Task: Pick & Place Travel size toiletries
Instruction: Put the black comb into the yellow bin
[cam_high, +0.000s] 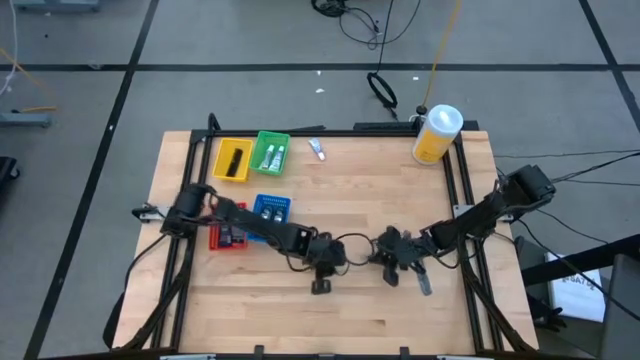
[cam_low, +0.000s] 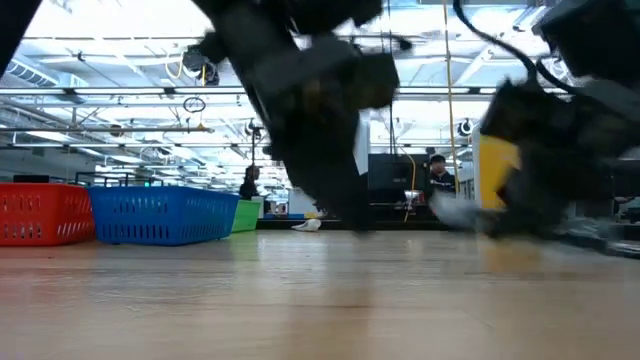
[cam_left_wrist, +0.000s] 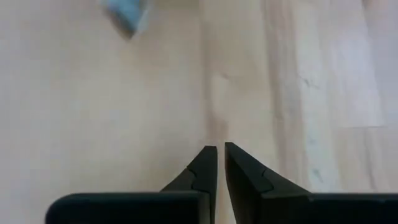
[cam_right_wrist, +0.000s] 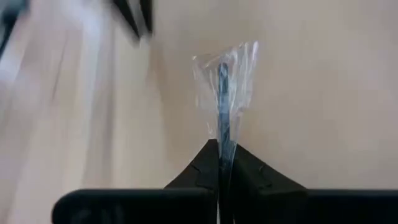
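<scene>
Pinching a clear-wrapped toiletry, the right end effector is advancing the sorting — one tube far beyond it is awaiting pickup, while the left end effector is hovering nearly closed, empty.

A: In the low view both dark arms are smeared shapes across the upper frame, cut off by the top edge. What hides behind them?

B: Much of the big yellow container with white lid, right of centre; only a strip shows.

A: And the left wrist view?

B: A blurred grey-blue scrap at the upper left, cut by the top edge; too vague to name.

A: The small trays in the high view?

B: The red plastic tray, left of centre, lies partly under the left arm
</scene>
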